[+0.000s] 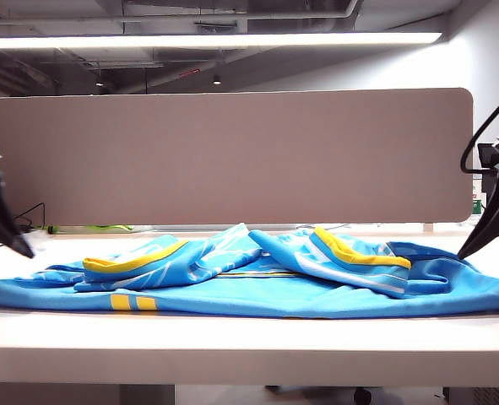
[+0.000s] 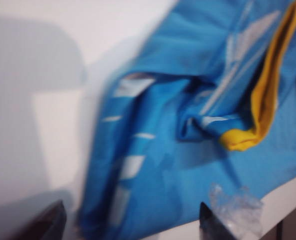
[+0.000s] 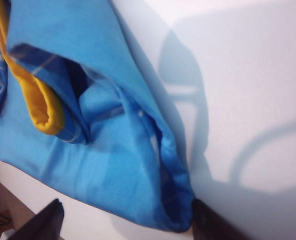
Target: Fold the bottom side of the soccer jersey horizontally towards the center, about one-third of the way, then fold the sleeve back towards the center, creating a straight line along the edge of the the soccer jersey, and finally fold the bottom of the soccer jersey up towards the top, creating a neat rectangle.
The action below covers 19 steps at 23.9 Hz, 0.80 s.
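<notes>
The soccer jersey [image 1: 257,291] lies spread across the white counter [image 1: 249,337], its near hem close to the counter's front edge and both yellow-trimmed sleeves folded in toward the middle. Bare counter shows beyond each end of the cloth, and a grey partition [image 1: 228,156] stands behind. The left gripper [image 2: 132,220] hovers above the jersey's left end, jaws spread wide and holding nothing; blue cloth with white streaks lies below and between its fingertips. The right gripper [image 3: 125,220] hangs over the right end, jaws likewise wide apart and empty, one fingertip just beside the jersey's rounded corner.
</notes>
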### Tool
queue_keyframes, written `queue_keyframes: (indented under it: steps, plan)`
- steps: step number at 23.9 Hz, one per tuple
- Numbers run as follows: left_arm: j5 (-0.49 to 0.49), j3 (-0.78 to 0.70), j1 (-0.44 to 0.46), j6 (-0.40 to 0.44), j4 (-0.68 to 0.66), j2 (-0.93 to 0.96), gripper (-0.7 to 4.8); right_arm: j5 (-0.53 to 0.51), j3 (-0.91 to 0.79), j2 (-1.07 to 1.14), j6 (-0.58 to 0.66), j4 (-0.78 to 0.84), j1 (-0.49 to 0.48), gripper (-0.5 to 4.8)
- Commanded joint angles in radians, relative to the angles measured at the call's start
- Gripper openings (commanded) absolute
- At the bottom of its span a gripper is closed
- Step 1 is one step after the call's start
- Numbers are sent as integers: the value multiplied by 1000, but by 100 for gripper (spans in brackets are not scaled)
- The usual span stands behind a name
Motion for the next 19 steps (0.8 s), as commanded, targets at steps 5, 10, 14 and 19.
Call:
queue_keyframes:
  steps: [5, 10, 14, 19]
  plan:
    - [-36, -5, -61, -50, 51, 48, 340, 54, -8, 14, 23, 26, 22, 352]
    - [-24, -6, -62, -80, 79, 66, 336, 53, -8, 69, 76, 111, 71, 314]
    - [2, -6, -62, -85, 96, 82, 291, 54, -8, 105, 77, 126, 94, 279]
    - [48, -6, -71, -69, 108, 101, 61, 53, -8, 108, 77, 146, 94, 162]
